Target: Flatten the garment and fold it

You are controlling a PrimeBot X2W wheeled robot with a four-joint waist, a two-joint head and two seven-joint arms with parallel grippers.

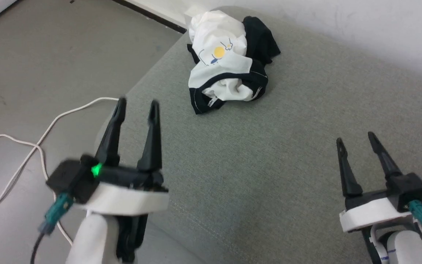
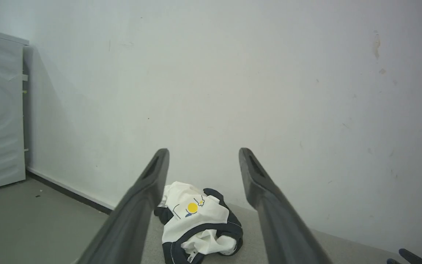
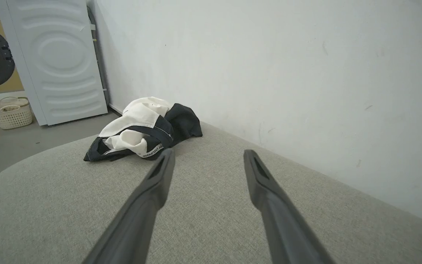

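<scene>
The left gripper (image 1: 138,102) is held open and empty. The garment (image 1: 225,69) lies crumpled at the far edge of the grey cushion (image 1: 269,165), ahead and judged nearer the left. The right gripper (image 1: 355,137) is likewise open and empty.

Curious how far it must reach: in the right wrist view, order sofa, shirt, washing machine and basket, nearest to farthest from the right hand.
1. Sofa, just under the right hand.
2. Shirt, crumpled ahead-left on the sofa.
3. Washing machine and basket, far left on the floor: too close to call.
</scene>
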